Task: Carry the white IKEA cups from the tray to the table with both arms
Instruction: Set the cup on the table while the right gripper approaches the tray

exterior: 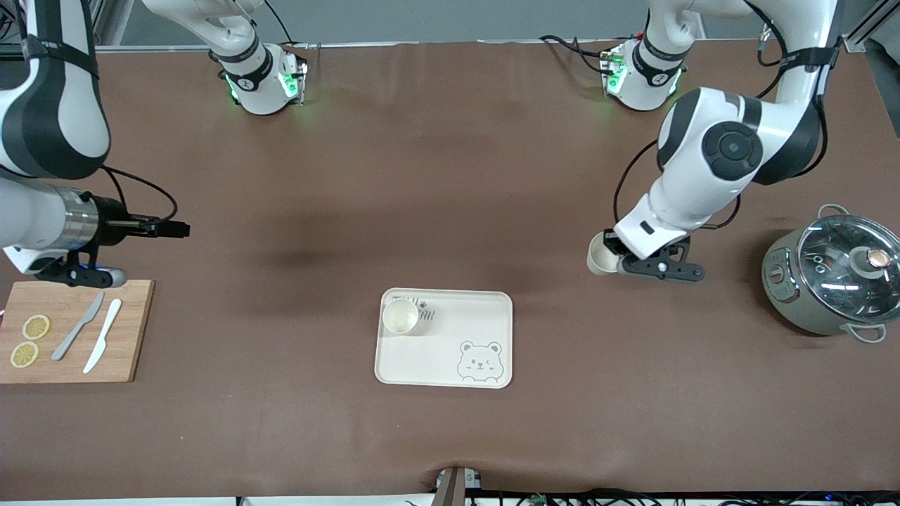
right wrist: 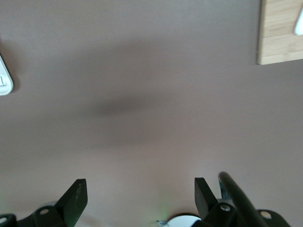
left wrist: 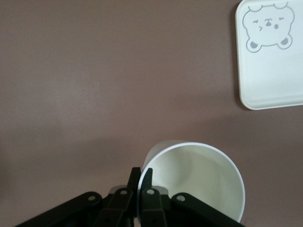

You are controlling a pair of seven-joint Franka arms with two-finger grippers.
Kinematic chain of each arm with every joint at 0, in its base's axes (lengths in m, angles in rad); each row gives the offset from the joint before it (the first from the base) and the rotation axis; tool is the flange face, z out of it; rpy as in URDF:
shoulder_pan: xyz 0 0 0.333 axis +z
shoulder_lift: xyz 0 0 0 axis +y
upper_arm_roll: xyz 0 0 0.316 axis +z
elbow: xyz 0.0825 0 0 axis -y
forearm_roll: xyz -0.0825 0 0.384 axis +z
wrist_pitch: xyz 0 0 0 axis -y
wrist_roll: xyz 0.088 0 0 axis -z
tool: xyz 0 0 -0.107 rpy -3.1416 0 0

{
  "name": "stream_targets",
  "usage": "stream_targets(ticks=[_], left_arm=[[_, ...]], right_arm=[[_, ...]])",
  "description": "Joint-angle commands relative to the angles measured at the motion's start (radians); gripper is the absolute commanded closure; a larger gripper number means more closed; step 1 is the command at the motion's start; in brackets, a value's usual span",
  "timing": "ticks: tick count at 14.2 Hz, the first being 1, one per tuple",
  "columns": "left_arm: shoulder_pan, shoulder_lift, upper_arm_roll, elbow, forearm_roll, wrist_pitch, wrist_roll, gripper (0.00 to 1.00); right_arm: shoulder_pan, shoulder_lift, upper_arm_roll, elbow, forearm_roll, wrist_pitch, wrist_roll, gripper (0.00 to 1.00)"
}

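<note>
One white cup [exterior: 400,315] is sitting upright in the upper left corner of the tray [exterior: 450,365], partly covering the lettering there, so it is waiting for a pick. The tray is lying in the lower middle of the front frame, its bear face in its lower right corner.

The other cup [exterior: 602,254] is off the tray, in the right half of the frame above and to the right of it. The left end effector [exterior: 619,261] is pinching that cup's wall at the rim, fingers [left wrist: 147,176] clamped shut on it, one inside and one outside; this rim pinch is likely chosen because the tumbler has no handle. I judge the cup is being carried to bare table [exterior: 450,176]; whether its base is touching yet I cannot tell.

The right end effector [exterior: 172,229] is hanging in the left of the frame, just above the wooden board [exterior: 130,337] with its lemon slices [exterior: 36,327] and two knives [exterior: 102,344]. Its jaws are standing wide with nothing between them; this arm is moving, probably to get the remaining cup.

A lidded pot [exterior: 830,281] is standing at the right edge.
</note>
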Motion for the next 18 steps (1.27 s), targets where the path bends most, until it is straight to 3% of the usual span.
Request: stream_targets(ticks=[1, 4, 10, 12, 18], left_arm=[[0.016, -0.106, -0.002, -0.184, -0.001, 0.125, 0.03, 1.0], [0.054, -0.138, -0.003, -0.308, -0.006, 0.258, 0.091, 1.0], [0.096, -0.152, -0.003, -0.446, -0.044, 0.392, 0.191, 1.0], [0.101, -0.152, -0.003, -0.502, -0.081, 0.456, 0.235, 1.0], [0.099, -0.149, -0.003, -0.559, -0.141, 0.492, 0.277, 1.0]], right_arm=[[0.034, -0.008, 0.004, -0.048, 0.027, 0.069, 0.141, 0.0], [0.091, 0.022, 0.004, -0.054, 0.027, 0.117, 0.283, 0.0], [0.194, 0.08, 0.007, -0.054, 0.029, 0.215, 0.586, 0.0], [0.208, 0.095, 0.007, -0.053, 0.029, 0.239, 0.604, 0.0], [0.274, 0.14, 0.013, -0.053, 0.041, 0.327, 0.772, 0.0]])
